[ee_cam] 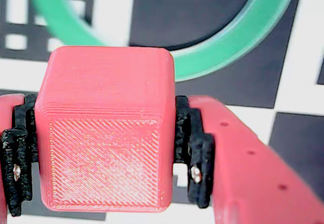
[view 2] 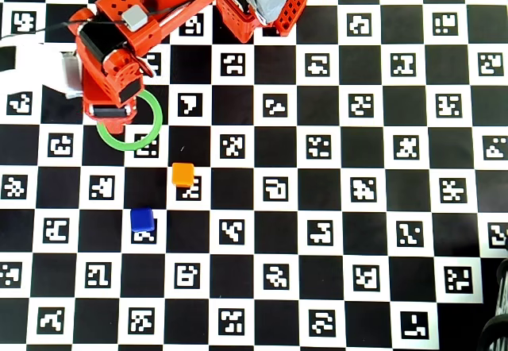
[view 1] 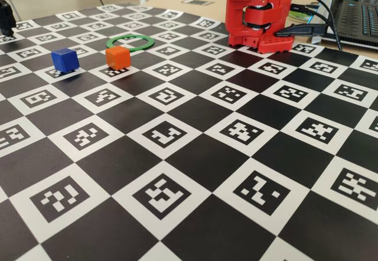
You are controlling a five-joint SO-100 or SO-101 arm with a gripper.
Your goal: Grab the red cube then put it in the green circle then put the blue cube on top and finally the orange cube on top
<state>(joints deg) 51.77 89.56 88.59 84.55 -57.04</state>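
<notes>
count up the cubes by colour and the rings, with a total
red cube: 1, clamped in the hand
blue cube: 1, on the board
orange cube: 1, on the board
green circle: 1, flat on the board
total: 4 things, 3 cubes and 1 ring

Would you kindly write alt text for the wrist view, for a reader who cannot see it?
A red cube fills the frame, clamped between the gripper's black pads. Behind it, part of the green circle curves over the black-and-white checkered mat.
</notes>
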